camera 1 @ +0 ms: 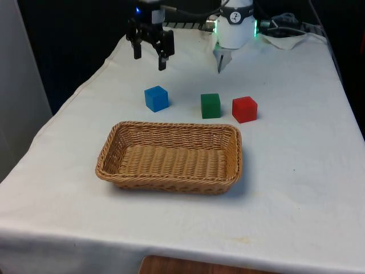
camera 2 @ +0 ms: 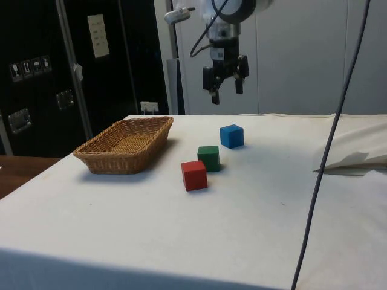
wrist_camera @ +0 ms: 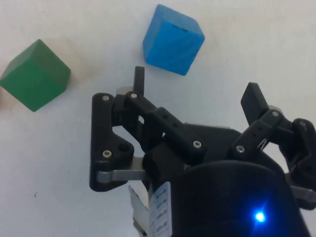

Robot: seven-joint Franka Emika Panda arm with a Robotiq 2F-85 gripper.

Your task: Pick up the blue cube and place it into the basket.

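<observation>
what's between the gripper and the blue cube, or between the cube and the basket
Nothing visible. The open gripper hangs in the air above the blue cube, with bare cloth between cube and basket. The green cube and red cube sit off to the side, towards the front view's right.
</observation>
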